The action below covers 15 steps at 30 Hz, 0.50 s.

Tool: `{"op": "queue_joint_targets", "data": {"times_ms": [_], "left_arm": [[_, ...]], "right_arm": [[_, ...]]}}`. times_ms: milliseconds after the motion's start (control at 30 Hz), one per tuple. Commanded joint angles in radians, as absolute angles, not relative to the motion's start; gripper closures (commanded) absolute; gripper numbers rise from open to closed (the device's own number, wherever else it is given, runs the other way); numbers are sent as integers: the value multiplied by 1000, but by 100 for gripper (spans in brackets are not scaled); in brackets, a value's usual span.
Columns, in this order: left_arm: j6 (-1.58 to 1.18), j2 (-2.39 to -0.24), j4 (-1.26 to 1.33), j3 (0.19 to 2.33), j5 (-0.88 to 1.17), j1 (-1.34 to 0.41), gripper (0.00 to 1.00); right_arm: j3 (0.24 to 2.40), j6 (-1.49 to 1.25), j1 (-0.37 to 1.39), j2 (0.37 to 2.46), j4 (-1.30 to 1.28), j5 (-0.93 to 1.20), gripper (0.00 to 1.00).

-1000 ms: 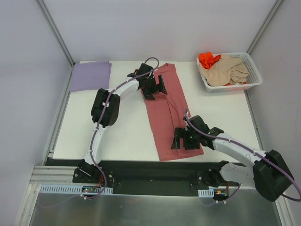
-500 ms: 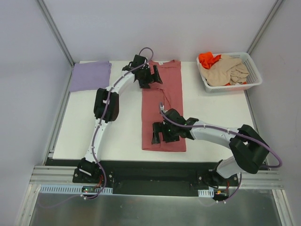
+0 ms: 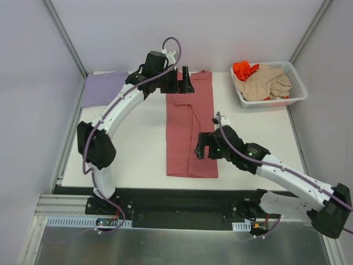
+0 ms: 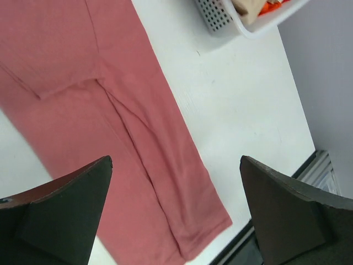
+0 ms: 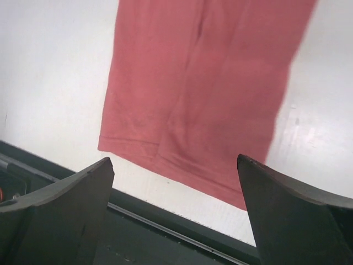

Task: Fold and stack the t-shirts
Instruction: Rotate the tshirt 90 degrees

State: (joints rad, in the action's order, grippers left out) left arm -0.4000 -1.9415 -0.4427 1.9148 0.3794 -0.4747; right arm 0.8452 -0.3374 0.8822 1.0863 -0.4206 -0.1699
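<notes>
Top view: we note the rose-red tee [image 3: 190, 130] lying as a long strip mid-table [image 3: 138, 149], with bare surface on either side. The left gripper [image 3: 181, 83] is agape at its far end, and the right gripper [image 3: 205, 149] is agape over its right edge.
Left wrist: the basket [image 4: 231, 16] corner is cut off.
Right wrist: the hem lies close to the table's front edge.

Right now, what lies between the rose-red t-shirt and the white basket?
Nothing: only bare white table separates the rose-red t-shirt from the basket, as the top and left wrist views show.
</notes>
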Motion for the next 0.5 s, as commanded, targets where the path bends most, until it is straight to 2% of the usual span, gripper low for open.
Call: {"op": "queue_joint_targets", "data": {"times_ms": [0,233,467], "left_arm": [[-374,-1761,-451,1715,246,-521,1],[-497,-1476,-382,1289,109,-601,1],[-693,-1201,-360,896,29,-692,1]], "right_arm": [[752,-402,865,913,-525,-373,4],[640,-420,818,766,-551,-387,4],[617,-408,741,836,-577,-321,4]]}}
